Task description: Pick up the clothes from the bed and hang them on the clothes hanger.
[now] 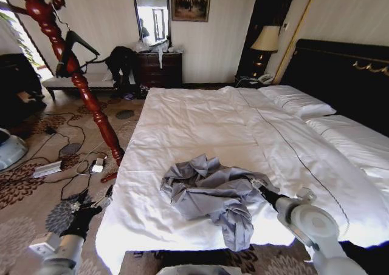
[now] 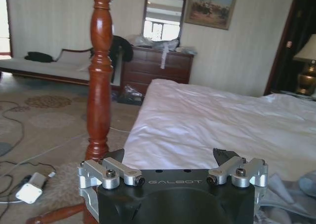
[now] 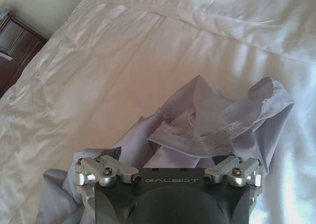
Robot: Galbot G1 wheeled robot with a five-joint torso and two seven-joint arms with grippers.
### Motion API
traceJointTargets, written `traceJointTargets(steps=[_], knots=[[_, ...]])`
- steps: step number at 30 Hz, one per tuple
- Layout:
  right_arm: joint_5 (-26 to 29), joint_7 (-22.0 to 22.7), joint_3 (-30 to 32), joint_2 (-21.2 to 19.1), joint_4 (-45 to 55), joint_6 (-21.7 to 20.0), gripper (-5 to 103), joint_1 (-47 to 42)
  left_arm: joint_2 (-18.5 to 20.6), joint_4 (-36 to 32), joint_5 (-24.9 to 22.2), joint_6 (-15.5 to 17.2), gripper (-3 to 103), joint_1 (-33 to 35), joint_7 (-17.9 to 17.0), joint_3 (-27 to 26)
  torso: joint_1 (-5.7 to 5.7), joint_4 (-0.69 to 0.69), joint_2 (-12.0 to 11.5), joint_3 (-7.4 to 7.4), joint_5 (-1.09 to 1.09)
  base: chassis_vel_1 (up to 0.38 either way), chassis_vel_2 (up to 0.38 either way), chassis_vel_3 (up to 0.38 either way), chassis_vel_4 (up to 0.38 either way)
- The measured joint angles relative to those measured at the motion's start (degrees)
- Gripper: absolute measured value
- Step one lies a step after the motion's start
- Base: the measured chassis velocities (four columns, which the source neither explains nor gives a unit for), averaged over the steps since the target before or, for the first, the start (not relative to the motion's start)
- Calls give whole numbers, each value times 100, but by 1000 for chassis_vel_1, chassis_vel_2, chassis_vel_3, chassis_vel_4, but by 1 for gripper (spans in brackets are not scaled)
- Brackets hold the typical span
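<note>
Right pincer (image 1: 258, 186) against crumpled clothes (image 1: 209, 193).

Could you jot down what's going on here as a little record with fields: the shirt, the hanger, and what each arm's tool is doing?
shirt: grey-blue clothes, crumpled near the foot of the bed
hanger: black clothes hanger hooked on the red wooden coat stand, no shirt on it
right tool: at the shirt's edge, low over the fabric
left tool: beside the bed, over the carpet, holding nothing
task progress: shirt not yet lifted
</note>
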Motion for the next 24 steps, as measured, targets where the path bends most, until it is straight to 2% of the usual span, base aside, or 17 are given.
traceJointTargets(steps=[2, 4, 6, 9, 10, 12, 13, 16, 17, 18, 20, 22, 23, 24], knots=[[11, 0, 14, -12, -48, 15, 96, 36, 130, -28, -63, 38, 100, -8, 21, 9, 0, 0, 0, 0, 1, 0, 0, 0, 0], [-2, -7, 42, -21, -108, 30, 93, 74, 439, -56, -142, 82, 100, -39, 61, 64, 0, -1, 0, 0, 1, 0, 0, 0, 0], [-149, -59, 66, -23, -131, 2, 84, 72, 833, -60, -181, 136, 100, -96, 65, 145, 0, -3, 0, 0, 0, 0, 0, 0, 0], [-205, -70, 71, -22, -130, -29, 80, 56, 1028, -66, -226, 172, 100, -125, 64, 165, 0, -3, 0, 0, 0, 0, 0, 0, 0], [-308, -70, 54, -20, -144, -55, 75, 53, 1289, -99, -360, 232, 100, -168, 55, 167, 0, -2, 0, 0, -1, 0, 0, 0, 0], [-459, -73, -29, -35, -236, -66, 72, 88, 1573, -178, -635, 326, 100, -215, 52, 120, 0, -3, 0, 0, 1, 0, 0, 0, 0], [-459, -73, -29, -35, -236, -66, 72, 88, 1573, -178, -635, 326, 100, -215, 52, 120, 0, -3, 0, 0, 1, 0, 0, 0, 0], [-665, -86, -281, -133, -408, -69, 66, 275, 1993, -308, -1257, 492, 100, -332, 35, 58, 0, 0, 0, 0, 1, 0, 0, 0, 0], [-706, -87, -365, -159, -445, -69, 69, 337, 2133, -340, -1489, 545, 100, -406, 31, 72, 0, 0, 0, 0, 1, 0, 0, 0, 0], [-706, -87, -365, -159, -445, -69, 69, 337, 2133, -340, -1489, 545, 100, -406, 31, 72, 0, 0, 0, 0, 1, 0, 0, 0, 0], [-783, -89, -475, -188, -498, -69, 72, 421, 2434, -368, -1960, 646, 100, -692, -33, 248, 0, 5, 0, 0, 1, 0, 0, 0, 0], [-843, -90, -481, -183, -524, -59, 73, 424, 2933, -294, -2662, 760, 100, -1532, -232, 913, 0, -3, 0, 0, 0, 0, 0, 0, 0], [-843, -90, -481, -183, -524, -59, 73, 424, 2933, -294, -2662, 760, 100, -1532, -232, 913, 0, -3, 0, 0, 0, 0, 0, 0, 0], [-869, -90, -481, -172, -536, -51, 77, 415, 3132, -226, -3024, 811, 100, -2148, -328, 1420, 0, -6, 0, 0, 0, 0, 0, 0, 0]])
